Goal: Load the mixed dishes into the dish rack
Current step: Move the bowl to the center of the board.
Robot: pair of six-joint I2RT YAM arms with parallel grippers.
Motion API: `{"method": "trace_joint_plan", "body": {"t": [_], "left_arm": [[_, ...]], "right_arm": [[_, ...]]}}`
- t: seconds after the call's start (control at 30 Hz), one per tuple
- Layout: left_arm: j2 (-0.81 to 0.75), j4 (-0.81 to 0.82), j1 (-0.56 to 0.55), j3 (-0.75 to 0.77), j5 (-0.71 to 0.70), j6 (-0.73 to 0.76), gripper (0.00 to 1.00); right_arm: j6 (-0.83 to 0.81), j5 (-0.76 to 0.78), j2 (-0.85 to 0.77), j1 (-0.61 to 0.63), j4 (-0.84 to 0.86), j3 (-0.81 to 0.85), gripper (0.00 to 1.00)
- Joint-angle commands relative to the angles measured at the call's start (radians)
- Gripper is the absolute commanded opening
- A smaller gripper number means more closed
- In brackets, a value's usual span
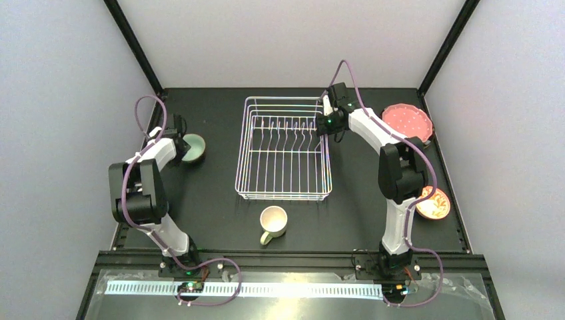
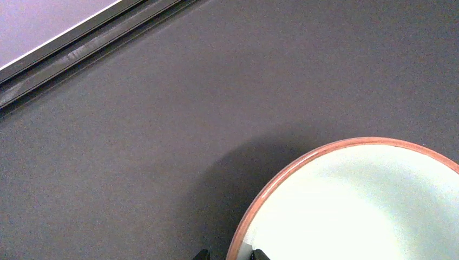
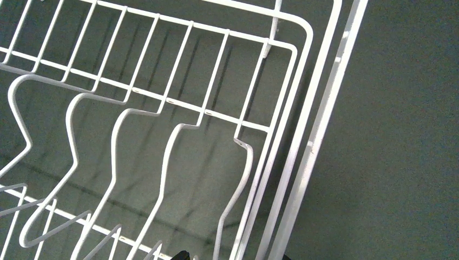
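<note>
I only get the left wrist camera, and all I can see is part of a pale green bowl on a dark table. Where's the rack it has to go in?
Observer: The dish rack sits in the middle of the table, to the right of your pale-green bowl.
Operator: Is anything in it yet?
Observer: No, there is no dish in it.
Operator: What's the other arm doing?
Observer: Its right hand hangs open over the rack's far right corner, holding nothing.
</note>
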Motion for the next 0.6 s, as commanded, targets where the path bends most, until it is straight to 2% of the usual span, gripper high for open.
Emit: {"method": "trace_joint_plan", "body": {"t": [0.0, 0.03, 0.1, 0.3, 0.57], "left_arm": [[-0.023, -0.01, 0.017, -0.002, 0.0, 0.024, 0.53], [-0.023, -0.006, 0.018, 0.0, 0.009, 0.025, 0.63], [-0.025, -0.005, 0.018, 0.007, 0.026, 0.025, 0.76], [-0.032, -0.019, 0.018, 0.04, 0.057, 0.022, 0.96], [-0.064, -0.037, 0.017, 0.081, 0.086, 0.022, 0.99]], "right_arm": [[0.002, 0.006, 0.037, 0.005, -0.022, 0.016, 0.87], [0.0, 0.005, 0.039, 0.005, -0.022, 0.019, 0.87], [-0.004, 0.003, 0.047, 0.005, -0.021, 0.023, 0.86], [-0.019, -0.003, 0.084, 0.005, -0.031, 0.043, 0.76], [-0.038, 0.035, 0.1, 0.004, -0.052, 0.078, 0.62]]}}
